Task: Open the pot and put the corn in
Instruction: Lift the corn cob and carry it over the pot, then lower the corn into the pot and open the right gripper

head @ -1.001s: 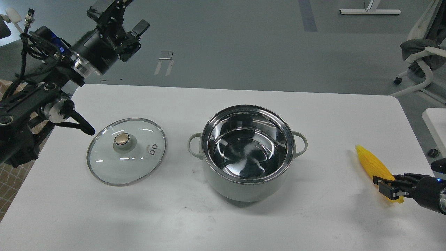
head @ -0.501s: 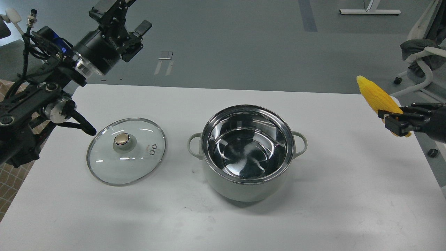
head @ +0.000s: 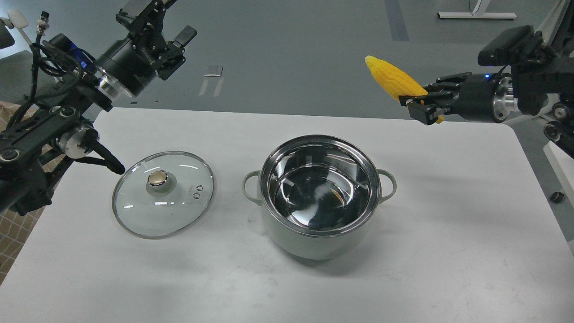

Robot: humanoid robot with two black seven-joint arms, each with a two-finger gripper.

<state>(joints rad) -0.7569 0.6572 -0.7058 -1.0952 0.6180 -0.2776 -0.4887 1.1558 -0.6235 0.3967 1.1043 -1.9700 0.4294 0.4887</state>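
The pale grey-green pot (head: pixel 314 242) stands open in the middle of the white table, its shiny steel inside empty. The glass lid (head: pixel 163 194) with a metal knob lies flat on the table to the pot's left. My right gripper (head: pixel 419 104) is shut on the thick end of the yellow corn (head: pixel 393 77) and holds it high in the air, above and to the right of the pot, tip pointing up and left. My left gripper (head: pixel 154 20) is open and empty, raised high beyond the table's far left corner.
The white table (head: pixel 448 215) has a rounded far right corner. Office chairs (head: pixel 545 67) stand on the grey floor beyond it at the right. A second white surface edge (head: pixel 560 157) shows at the far right.
My right gripper lifted the corn off the table at the front right, then carried it up and left toward the pot. The left arm barely moved.
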